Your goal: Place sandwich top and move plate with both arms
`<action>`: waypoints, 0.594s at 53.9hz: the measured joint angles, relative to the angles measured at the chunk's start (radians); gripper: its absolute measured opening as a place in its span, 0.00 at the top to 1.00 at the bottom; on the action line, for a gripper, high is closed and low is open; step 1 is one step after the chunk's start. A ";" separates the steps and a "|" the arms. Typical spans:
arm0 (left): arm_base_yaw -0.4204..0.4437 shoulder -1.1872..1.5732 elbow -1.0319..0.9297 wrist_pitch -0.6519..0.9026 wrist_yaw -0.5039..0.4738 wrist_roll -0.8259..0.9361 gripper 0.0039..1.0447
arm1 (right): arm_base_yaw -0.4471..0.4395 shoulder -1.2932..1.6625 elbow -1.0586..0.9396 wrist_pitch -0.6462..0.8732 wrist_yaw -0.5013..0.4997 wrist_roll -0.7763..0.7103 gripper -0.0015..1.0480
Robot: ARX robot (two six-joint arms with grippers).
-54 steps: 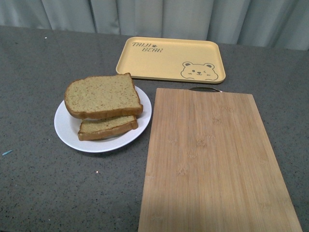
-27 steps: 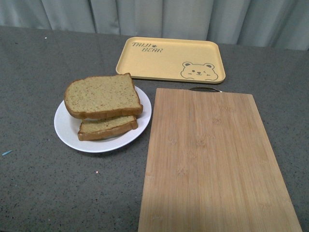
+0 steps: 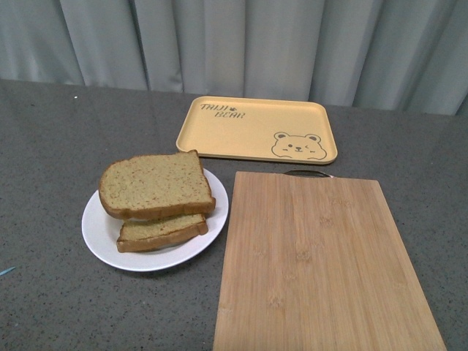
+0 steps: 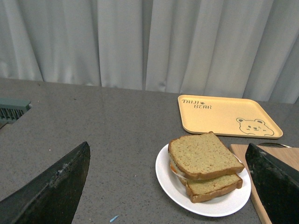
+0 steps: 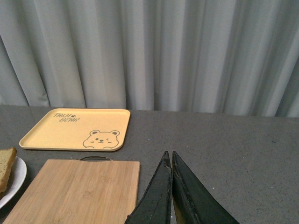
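The sandwich top [image 3: 155, 184] lies as the upper slice of a stack on the round white plate [image 3: 99, 234], left of centre on the grey table. It sits askew over a smaller slice [image 3: 162, 231]. In the left wrist view a bit of white and orange filling [image 4: 174, 169] shows between the sandwich top [image 4: 203, 155] and the lower slice. My left gripper [image 4: 168, 147] is open, its black fingers [image 4: 51, 191] spread wide and well back from the plate [image 4: 168, 184]. My right gripper [image 5: 170, 154] is shut on nothing, above bare table right of the board. Neither arm shows in the front view.
A yellow bear tray [image 3: 256, 130] lies behind the plate near the grey curtain. A bamboo cutting board [image 3: 314, 263] with a dark handle lies right of the plate, almost touching its rim. A grey-green object [image 4: 11, 108] sits at the table's far left.
The front view now shows more curtain, and plate, tray and board all sit lower in the picture. Their places relative to each other are unchanged.
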 joint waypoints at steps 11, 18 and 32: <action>0.000 0.000 0.000 0.000 0.000 0.000 0.06 | 0.000 -0.057 0.000 -0.057 0.000 0.000 0.99; 0.000 0.000 0.000 0.000 0.000 0.000 0.06 | 0.000 -0.108 0.001 -0.110 0.000 0.000 0.99; 0.000 0.000 0.000 0.000 0.000 0.000 0.06 | 0.000 -0.252 0.001 -0.259 -0.002 0.000 0.99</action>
